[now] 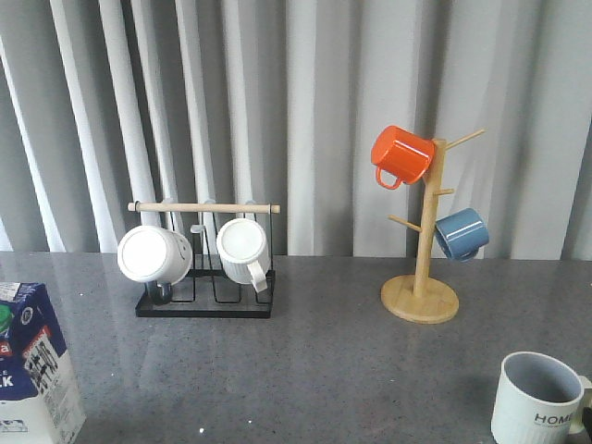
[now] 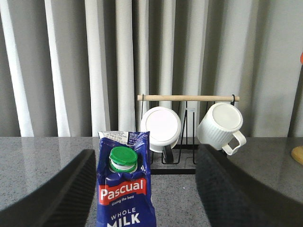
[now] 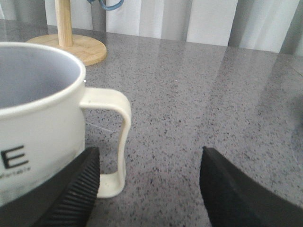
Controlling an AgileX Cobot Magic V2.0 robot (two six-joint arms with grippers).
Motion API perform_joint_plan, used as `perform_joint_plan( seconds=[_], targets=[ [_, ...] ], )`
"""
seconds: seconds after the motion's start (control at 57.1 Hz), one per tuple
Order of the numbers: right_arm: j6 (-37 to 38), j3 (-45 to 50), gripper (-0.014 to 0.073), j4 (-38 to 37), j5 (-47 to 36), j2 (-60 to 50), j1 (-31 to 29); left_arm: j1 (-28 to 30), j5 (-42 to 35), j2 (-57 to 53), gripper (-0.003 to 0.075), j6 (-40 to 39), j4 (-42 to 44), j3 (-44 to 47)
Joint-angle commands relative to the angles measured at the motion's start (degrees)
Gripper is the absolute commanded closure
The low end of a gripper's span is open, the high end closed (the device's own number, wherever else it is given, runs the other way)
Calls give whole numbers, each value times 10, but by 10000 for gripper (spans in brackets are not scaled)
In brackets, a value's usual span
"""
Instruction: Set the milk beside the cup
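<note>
**Carton ahead of spread fingers, not yet gripped**

The left fingers (image 2: 61,189) stand wide but still short of the milk (image 2: 124,184), apart from its walls. The right fingers (image 3: 75,189) are wide too, beside the cup (image 3: 38,123), holding nothing. The carton stands upright at the tabletop's (image 1: 324,370) left edge, well apart from the cup (image 1: 541,398) at right. It probably has soft card walls and sloshing weight, so a firm mid-body grasp below the green cap (image 2: 123,156) looks best.

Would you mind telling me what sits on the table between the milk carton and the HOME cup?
Nothing: in the front view only bare grey table runs from the milk to the cup; the mug rack and mug tree stand farther back.
</note>
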Motion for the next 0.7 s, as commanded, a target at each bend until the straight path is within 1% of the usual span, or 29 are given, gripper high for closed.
perform_joint_plan(
  seconds=[0.0,0.228,0.42,0.543,0.63,0.683],
  targets=[
    [-2,-21,153,-5,-46,-14,-4,-4,-39,2,269,-6,-4,-20],
    [3,-46,153,-22,-38,14,-4,-4,-39,2,269,-6,-4,-20],
    [3,-69,153,-20,-52,54,-3,-4,-39,2,269,-6,-4,-20],
    [22,-85,158,-28,-57,75,-3,-4,-39,2,269,-6,-4,-20],
    [35,-99,190,-49,-69,92,-3,-4,-39,2,269,-6,-4,-20],
    [34,-107,237,-67,-86,102,-3,-4,-39,2,269,-6,-4,-20]
  ],
)
